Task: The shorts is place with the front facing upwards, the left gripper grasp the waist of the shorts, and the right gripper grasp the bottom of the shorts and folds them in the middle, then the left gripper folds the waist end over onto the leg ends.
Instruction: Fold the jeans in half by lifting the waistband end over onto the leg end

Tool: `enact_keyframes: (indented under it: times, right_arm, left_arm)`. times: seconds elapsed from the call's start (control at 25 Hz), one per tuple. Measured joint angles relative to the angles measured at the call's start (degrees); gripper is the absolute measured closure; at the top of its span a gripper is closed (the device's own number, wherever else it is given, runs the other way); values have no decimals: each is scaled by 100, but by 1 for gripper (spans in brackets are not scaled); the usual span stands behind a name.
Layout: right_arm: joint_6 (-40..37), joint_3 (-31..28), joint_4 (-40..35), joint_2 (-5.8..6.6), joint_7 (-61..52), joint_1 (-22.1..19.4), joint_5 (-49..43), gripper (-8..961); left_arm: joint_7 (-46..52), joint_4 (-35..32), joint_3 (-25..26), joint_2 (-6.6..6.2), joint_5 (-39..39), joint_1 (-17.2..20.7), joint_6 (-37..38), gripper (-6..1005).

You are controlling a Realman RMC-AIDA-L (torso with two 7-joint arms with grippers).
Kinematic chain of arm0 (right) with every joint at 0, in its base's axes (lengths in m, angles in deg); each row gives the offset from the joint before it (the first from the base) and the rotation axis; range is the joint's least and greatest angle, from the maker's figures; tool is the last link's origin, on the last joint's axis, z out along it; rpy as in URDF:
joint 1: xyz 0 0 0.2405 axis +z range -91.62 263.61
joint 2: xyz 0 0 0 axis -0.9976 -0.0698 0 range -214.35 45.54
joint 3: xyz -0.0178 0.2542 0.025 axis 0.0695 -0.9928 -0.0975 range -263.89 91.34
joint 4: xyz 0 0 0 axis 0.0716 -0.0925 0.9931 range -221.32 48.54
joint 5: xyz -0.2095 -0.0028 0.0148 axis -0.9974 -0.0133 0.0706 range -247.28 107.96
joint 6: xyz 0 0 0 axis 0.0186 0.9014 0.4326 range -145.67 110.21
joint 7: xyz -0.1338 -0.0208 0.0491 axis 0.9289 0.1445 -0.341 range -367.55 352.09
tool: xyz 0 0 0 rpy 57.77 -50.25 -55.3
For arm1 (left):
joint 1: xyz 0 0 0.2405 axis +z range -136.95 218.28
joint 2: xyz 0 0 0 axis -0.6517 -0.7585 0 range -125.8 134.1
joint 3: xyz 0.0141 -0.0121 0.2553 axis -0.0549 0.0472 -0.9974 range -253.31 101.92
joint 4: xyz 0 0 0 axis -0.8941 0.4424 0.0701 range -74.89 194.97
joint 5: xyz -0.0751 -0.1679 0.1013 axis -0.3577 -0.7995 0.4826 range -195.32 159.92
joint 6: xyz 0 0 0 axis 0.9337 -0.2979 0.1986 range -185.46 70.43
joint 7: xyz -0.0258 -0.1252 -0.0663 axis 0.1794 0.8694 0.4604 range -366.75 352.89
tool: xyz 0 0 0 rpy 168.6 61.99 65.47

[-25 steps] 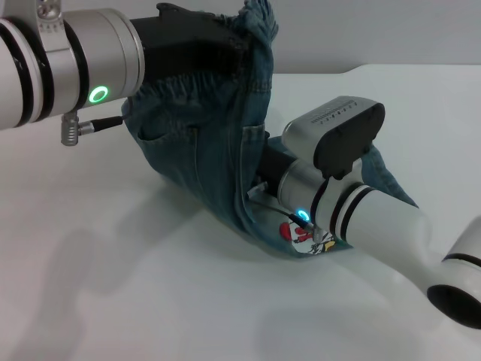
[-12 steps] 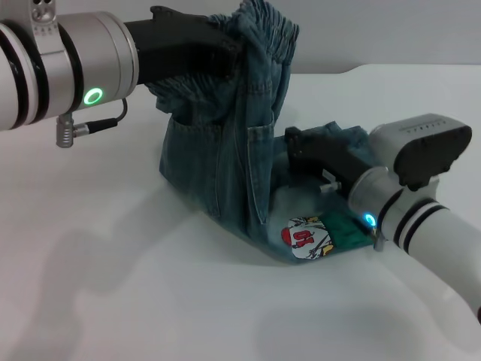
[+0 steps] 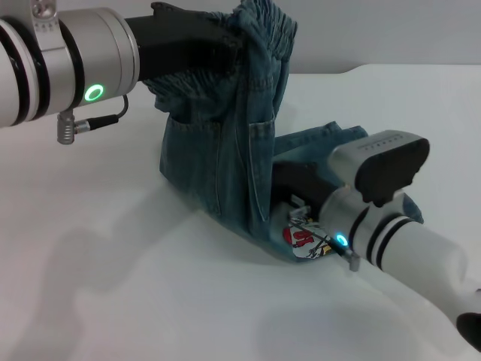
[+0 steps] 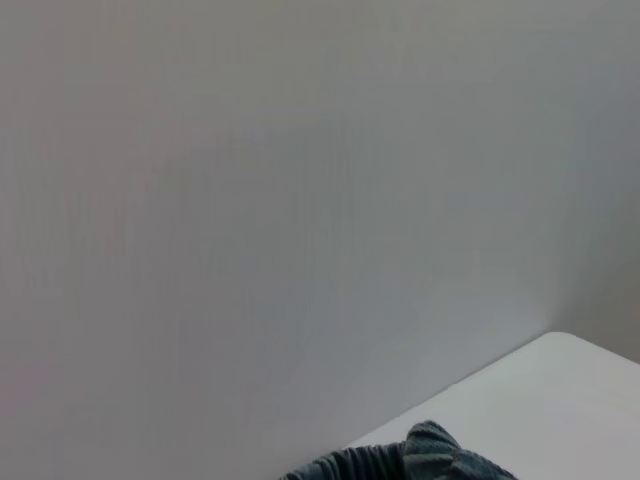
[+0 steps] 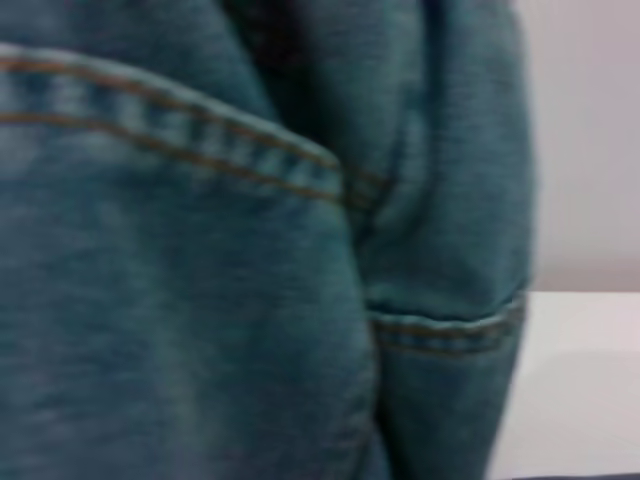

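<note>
1. The left gripper (image 3: 225,47) is clamped on the waist (image 3: 259,34), holding the shorts (image 3: 225,162) up off the table (image 3: 113,286).
2. The right gripper (image 3: 289,192) is low at the leg ends (image 3: 304,237); I cannot tell its fingers' state.
3. Best carry the waist over squarely, hems kept flat.

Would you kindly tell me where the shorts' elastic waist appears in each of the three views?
Head view: the waist is top centre, lifted off the table, bunched at the left hand.
Left wrist view: a ruffled scrap at the bottom edge.
Right wrist view: not identifiable; only stitched denim shows.
Shared landmark: the white table.
</note>
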Motion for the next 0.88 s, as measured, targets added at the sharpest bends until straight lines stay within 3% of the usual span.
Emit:
enact_keyframes:
  times: [0.6,0.88]
  right_arm:
    - [-96,677,278,-25,-433,593,15,954]
    - [-254,603,220,-20,-396,495,-18,955]
  left_arm:
    - [-10,-4,-35,0,0,-29,14,892]
    - [-26,-57,-36,1,-1,-38,36,892]
